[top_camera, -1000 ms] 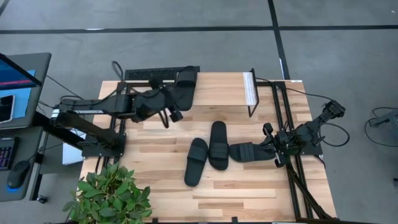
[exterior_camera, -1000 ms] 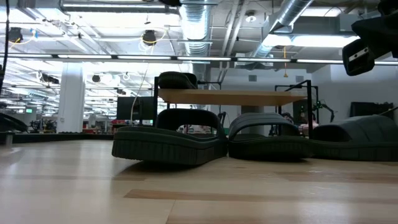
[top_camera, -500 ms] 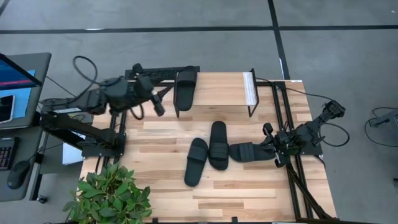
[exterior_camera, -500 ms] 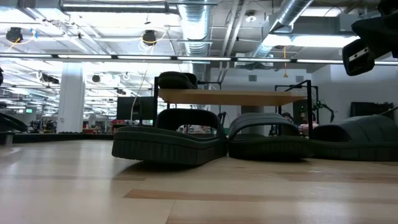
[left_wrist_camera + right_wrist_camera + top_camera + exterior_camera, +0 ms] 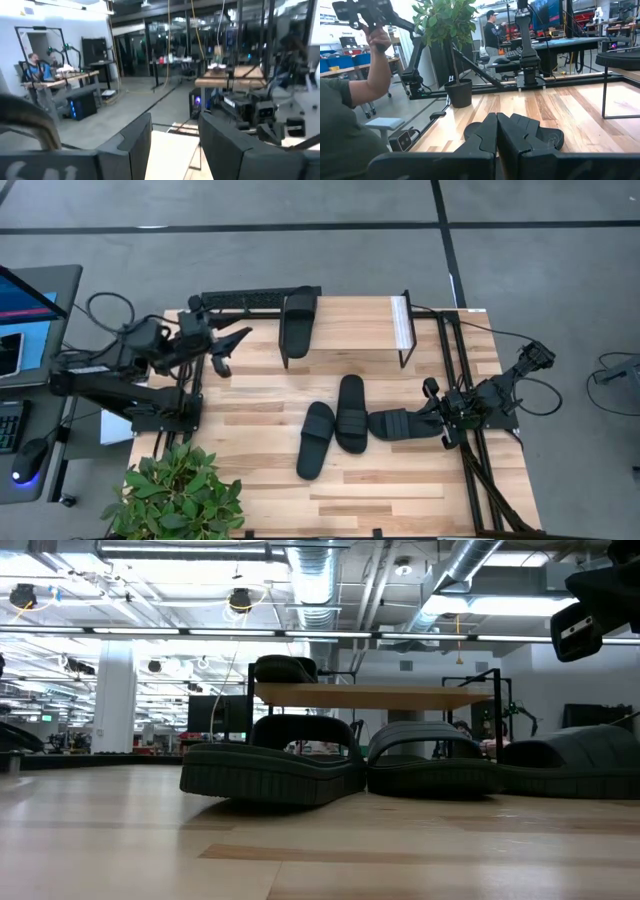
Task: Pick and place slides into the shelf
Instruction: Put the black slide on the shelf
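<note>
Now left gripper point(image 5: 232, 343) off slide point(image 5: 298, 321).

Wooden table point(image 5: 400, 480), three slides point(image 5: 337, 425), shelf point(image 5: 350, 325) bearing one slide point(image 5: 298, 320)

Grey floor point(image 5: 300, 250) — potted plant point(image 5: 180, 498), ceiling ducts point(image 5: 320, 580).
</note>
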`<act>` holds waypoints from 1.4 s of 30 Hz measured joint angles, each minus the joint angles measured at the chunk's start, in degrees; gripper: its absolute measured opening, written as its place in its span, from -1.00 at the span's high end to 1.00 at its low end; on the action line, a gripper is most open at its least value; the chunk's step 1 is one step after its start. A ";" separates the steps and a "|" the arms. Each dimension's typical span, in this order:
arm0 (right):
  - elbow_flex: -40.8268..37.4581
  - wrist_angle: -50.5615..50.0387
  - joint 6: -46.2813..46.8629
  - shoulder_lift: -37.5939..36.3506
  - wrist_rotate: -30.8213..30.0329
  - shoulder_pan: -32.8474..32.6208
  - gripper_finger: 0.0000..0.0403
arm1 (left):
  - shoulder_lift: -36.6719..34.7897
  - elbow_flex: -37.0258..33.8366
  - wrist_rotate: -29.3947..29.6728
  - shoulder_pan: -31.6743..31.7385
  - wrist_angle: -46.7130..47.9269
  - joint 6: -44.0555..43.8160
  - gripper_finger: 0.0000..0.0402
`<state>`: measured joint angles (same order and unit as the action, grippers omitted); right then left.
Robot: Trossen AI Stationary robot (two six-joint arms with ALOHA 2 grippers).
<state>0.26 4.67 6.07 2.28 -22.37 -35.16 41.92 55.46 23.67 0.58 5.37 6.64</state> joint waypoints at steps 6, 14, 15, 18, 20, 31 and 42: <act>0.01 -0.01 -0.02 0.02 0.01 0.00 1.00 | -7.81 -8.45 -2.55 -0.02 -0.74 -3.16 0.24; 0.01 -0.01 -0.01 0.00 0.00 -0.01 1.00 | -17.13 -17.10 -3.00 -0.20 -1.25 -6.60 0.24; 0.01 -0.01 -0.02 0.00 0.00 0.00 1.00 | -18.17 -17.93 -3.00 -0.20 -1.16 -6.60 0.24; 0.00 -0.01 -0.44 0.00 0.00 0.00 1.00 | -21.29 -20.46 -2.98 -0.20 -1.70 -6.16 0.24; 0.02 0.01 -1.62 0.00 0.00 0.00 1.00 | -23.52 -21.91 -2.93 -0.20 -1.92 -5.47 0.24; 0.02 1.77 -4.58 0.01 -0.04 -0.01 1.00 | -32.98 -26.11 -2.93 -0.20 0.92 -4.40 0.24; 0.32 9.30 -4.68 0.00 -0.70 1.25 1.00 | -37.21 -26.16 -2.97 -0.20 9.44 -5.79 0.24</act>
<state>0.58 13.97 1.38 2.28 -23.07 -33.91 4.71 29.30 20.70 0.38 14.81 0.85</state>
